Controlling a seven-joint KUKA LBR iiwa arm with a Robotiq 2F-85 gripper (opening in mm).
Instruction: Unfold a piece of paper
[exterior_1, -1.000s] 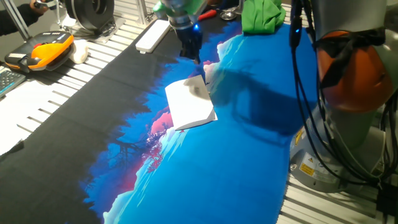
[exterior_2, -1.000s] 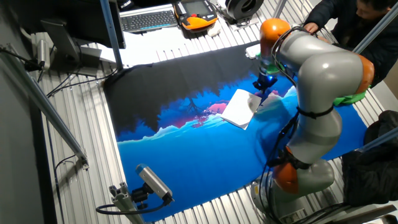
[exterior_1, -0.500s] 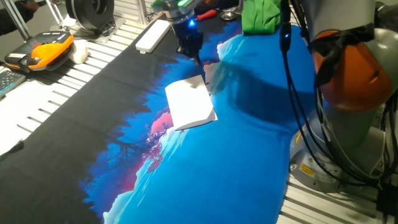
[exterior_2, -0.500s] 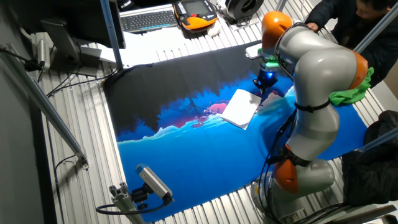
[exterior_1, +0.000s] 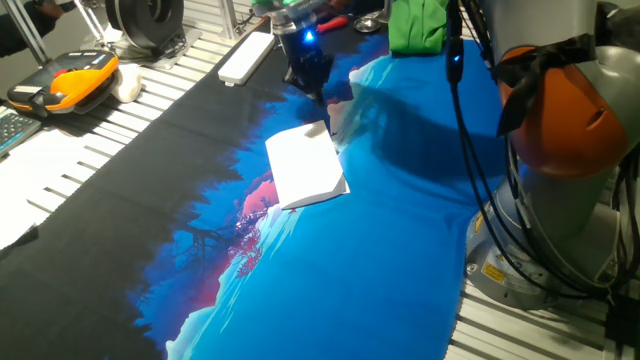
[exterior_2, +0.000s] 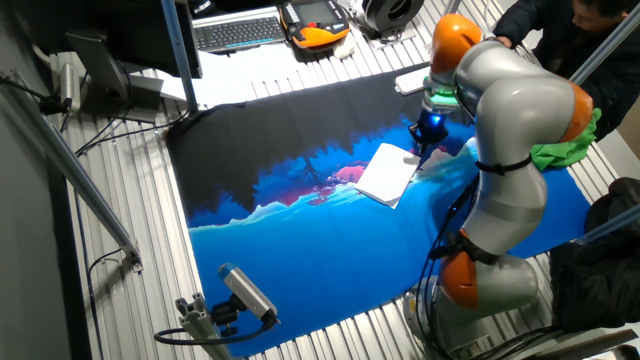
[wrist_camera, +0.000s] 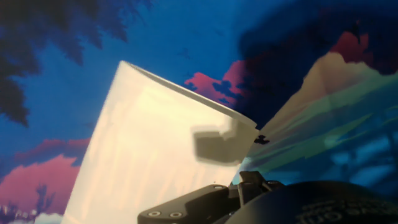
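Note:
The piece of paper (exterior_1: 305, 168) is a white folded sheet lying flat on the blue and black mat (exterior_1: 400, 260). It also shows in the other fixed view (exterior_2: 388, 172) and fills the left of the hand view (wrist_camera: 155, 155), where a finger's shadow falls on it. My gripper (exterior_1: 319, 100) hangs just above the paper's far corner, its fingers together in a narrow tip. It holds nothing. In the other fixed view the gripper (exterior_2: 420, 152) is at the paper's right corner. In the hand view only its dark body (wrist_camera: 249, 186) shows at the bottom edge.
A long white plastic bar (exterior_1: 246, 57) lies behind the gripper at the mat's far edge. A green cloth (exterior_1: 420, 25) sits at the back. An orange and black device (exterior_1: 65, 82) and a keyboard (exterior_2: 238, 32) lie off the mat. The arm's base (exterior_1: 560, 200) stands at the right.
The gripper has stayed over the paper's far corner and the arm's upper links have shifted slightly to the left. The paper has not moved.

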